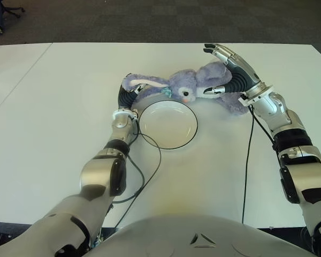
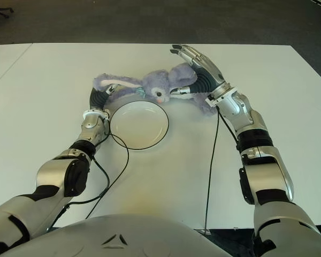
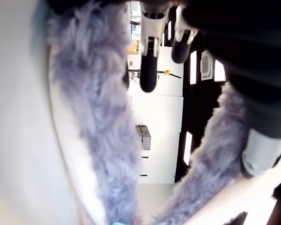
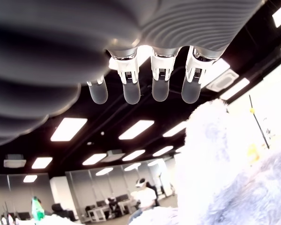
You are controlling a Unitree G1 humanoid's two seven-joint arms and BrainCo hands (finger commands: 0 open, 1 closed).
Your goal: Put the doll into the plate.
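A purple plush bunny doll lies on its side on the white table, just behind the white plate with a dark rim. My left hand is at the doll's long ears, left of the plate, with its fingers curled around them. My right hand hovers open over the doll's body at the right. Its fingers are stretched out and its thumb is clear of the fur. The plate holds nothing.
Black cables trail along the table from both wrists; one loops by the plate's near left side. Dark carpet lies beyond the far table edge. A chair base stands at the far left.
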